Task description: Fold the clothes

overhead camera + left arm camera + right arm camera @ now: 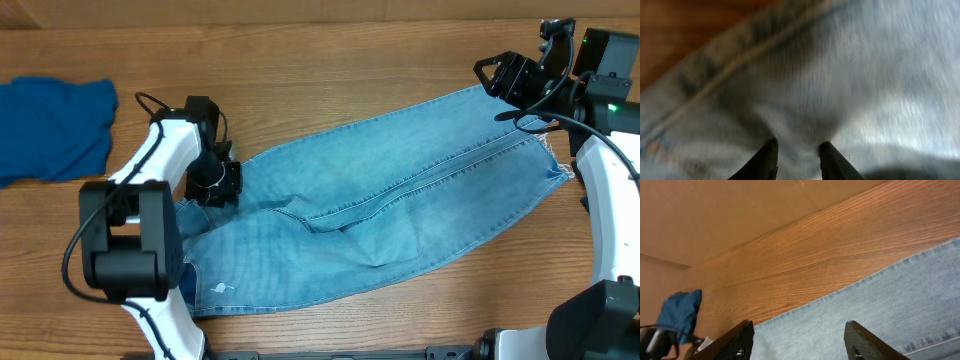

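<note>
While the jeans (400,190) lie spread aslant on the counter (300,60), the opening grasp for a first fold seems in hand. Nearest, the left claw (797,161) is narrow, pinching a pucker of denim at the waist end. Farther off, the right claw (800,340) hangs wide and empty over the hem end; it likely must drop and close there. A royal-blue garment (50,125) sits apart at the counter's far left.
</note>
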Motion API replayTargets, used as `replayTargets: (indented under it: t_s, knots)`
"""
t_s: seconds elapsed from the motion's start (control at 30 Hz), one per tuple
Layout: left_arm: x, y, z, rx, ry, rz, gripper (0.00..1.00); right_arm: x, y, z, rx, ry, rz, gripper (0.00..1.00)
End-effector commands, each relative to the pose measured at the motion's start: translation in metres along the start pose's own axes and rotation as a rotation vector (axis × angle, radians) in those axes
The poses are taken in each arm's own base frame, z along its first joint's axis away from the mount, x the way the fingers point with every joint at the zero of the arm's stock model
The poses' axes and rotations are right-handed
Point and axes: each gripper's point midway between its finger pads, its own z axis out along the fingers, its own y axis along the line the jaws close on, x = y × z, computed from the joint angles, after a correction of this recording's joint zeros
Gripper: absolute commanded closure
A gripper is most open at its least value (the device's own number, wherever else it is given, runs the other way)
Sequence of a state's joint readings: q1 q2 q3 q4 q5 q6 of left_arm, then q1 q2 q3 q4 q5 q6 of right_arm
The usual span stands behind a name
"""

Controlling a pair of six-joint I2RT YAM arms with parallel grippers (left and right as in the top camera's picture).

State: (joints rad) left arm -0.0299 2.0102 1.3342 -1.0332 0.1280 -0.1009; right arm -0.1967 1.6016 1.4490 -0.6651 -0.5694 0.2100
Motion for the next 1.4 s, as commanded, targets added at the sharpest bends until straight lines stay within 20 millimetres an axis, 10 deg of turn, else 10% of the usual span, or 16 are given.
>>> replayTargets:
  t_s: [0.0,0.23,0.5,0.9,1.17,1.37]
  knots:
    - [-0.009,0.007,0.025,-0.009,0.018,0.008,0.69,-0.010,0.010,-0.013,-0.016,-0.036,-0.019,0.40]
    - [-0.078,0.009,0.048,-0.020,-0.214,0.040,0.65,-0.004,0.009,-0.012,-0.009,-0.012,-0.002,0.45]
    - [-0.158,0.009,0.030,-0.035,-0.549,0.045,0.64,0.006,0.007,-0.014,0.001,0.024,0.024,0.47]
    - [-0.239,0.036,-0.066,-0.088,-0.884,-0.017,0.64,0.020,0.005,-0.017,0.016,0.075,0.059,0.49]
    - [-0.194,0.051,-0.122,-0.094,-0.582,-0.077,0.56,0.024,0.004,-0.017,0.020,0.090,0.069,0.49]
    - [-0.149,0.063,-0.102,-0.083,-0.379,-0.176,0.53,0.024,0.004,-0.017,0.020,0.089,0.069,0.49]
